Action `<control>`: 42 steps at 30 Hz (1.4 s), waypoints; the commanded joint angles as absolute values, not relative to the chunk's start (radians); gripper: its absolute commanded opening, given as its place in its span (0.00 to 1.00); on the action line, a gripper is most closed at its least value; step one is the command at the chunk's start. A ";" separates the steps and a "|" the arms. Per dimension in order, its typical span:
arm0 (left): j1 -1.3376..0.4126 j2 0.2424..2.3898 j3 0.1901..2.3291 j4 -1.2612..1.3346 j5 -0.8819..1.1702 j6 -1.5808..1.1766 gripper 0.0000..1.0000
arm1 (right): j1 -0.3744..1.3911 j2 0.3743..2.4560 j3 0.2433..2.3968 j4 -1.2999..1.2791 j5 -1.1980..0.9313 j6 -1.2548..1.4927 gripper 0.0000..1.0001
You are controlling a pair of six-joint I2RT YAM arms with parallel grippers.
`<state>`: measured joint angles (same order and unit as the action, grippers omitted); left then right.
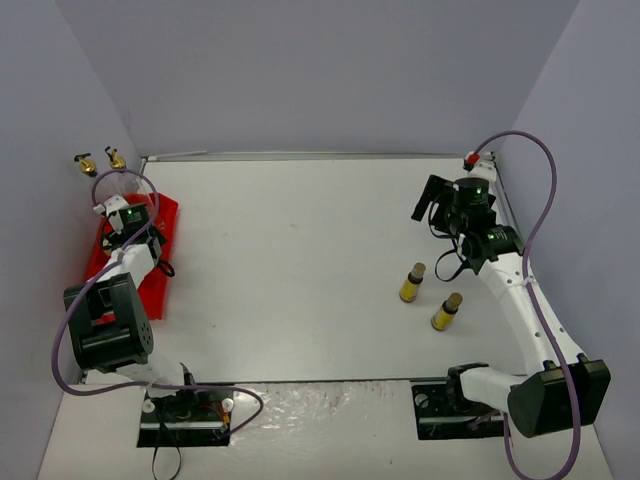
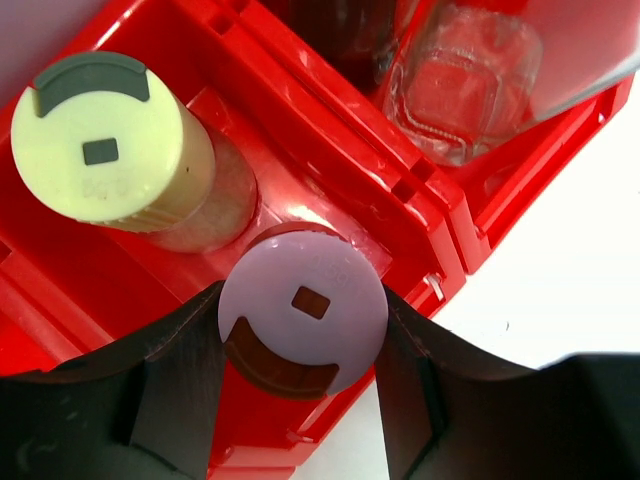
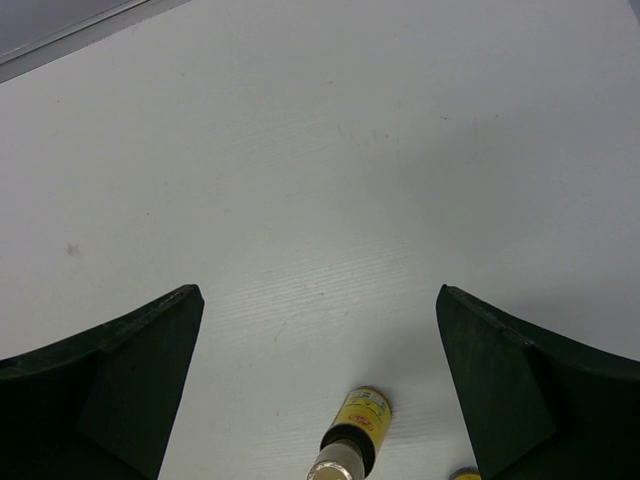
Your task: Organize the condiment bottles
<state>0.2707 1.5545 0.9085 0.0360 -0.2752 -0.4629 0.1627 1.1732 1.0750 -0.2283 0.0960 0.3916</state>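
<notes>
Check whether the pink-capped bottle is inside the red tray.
Inside: the pink-capped bottle stands upright in a red tray compartment, left gripper closed around its cap.

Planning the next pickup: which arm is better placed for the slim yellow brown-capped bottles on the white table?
Right. The open right gripper hangs just beyond the two slim yellow brown-capped bottles, while the left gripper straddles the squat pink-capped bottle in the red plastic tray at the far left.
</notes>
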 commanded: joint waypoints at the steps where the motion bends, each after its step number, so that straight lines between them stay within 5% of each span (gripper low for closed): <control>1: 0.281 1.534 0.935 0.103 -0.247 -0.499 0.32 | 0.153 1.146 1.080 -0.170 0.087 0.380 1.00; 2: 0.281 1.529 0.934 0.103 -0.245 -0.500 0.46 | 0.153 1.144 1.078 -0.170 0.086 0.382 1.00; 4: 0.281 1.516 0.929 0.096 -0.244 -0.509 0.57 | 0.153 1.146 1.078 -0.170 0.081 0.384 1.00; 10: 0.277 1.452 0.935 0.060 -0.250 -0.509 0.75 | 0.153 1.147 1.078 -0.169 0.077 0.385 1.00; 22: 0.161 1.243 1.099 -0.355 -0.384 -0.541 0.76 | 0.154 1.148 1.083 -0.172 0.071 0.393 1.00; 28: -0.113 1.105 1.108 -0.450 -0.402 -0.528 0.76 | 0.150 1.155 1.091 -0.179 0.106 0.419 1.00; 42: -0.814 1.598 1.291 -0.028 -0.091 -0.331 0.77 | 0.072 1.160 1.132 -0.242 0.199 0.446 1.00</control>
